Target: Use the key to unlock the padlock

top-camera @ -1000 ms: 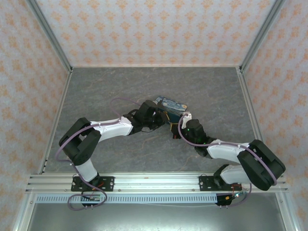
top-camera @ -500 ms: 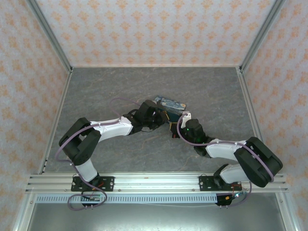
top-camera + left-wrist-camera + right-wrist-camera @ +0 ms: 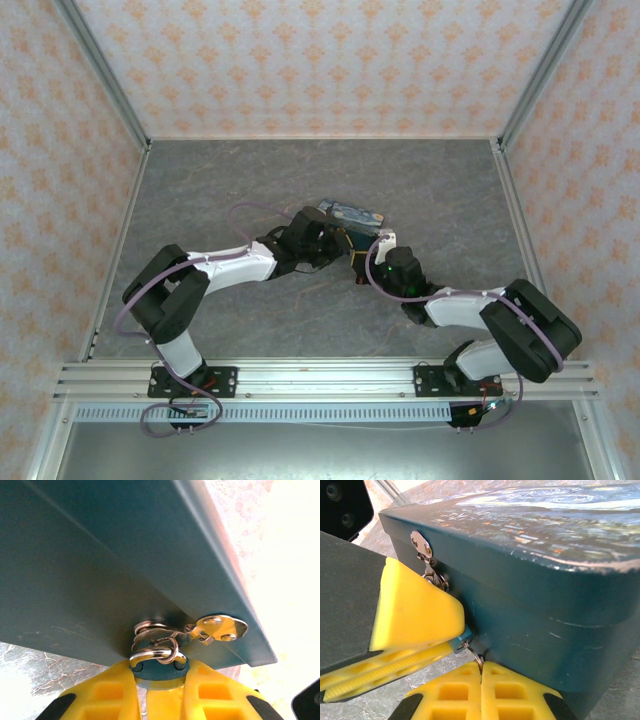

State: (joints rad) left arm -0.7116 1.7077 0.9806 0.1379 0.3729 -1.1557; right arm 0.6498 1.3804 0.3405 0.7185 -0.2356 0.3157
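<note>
At the middle of a grey marbled table (image 3: 220, 190), walled by orange-patterned wallpaper (image 3: 320, 60), sits a dark blue box (image 3: 352, 214). Left gripper (image 3: 159, 692) is clamped on the small teal padlock (image 3: 160, 672), hooked to the box's silver latch (image 3: 220, 627); the lock's body is mostly hidden inside the grip. Right gripper (image 3: 481, 677), just beside it, is squeezed closed on a thin wire ring (image 3: 476, 656); whatever the ring carries is hidden.

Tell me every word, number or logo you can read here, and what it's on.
There are none to read. The box bears only a swirly painted print, without lettering. The padlock and the yellow fingers of the left tool show no marks.
</note>
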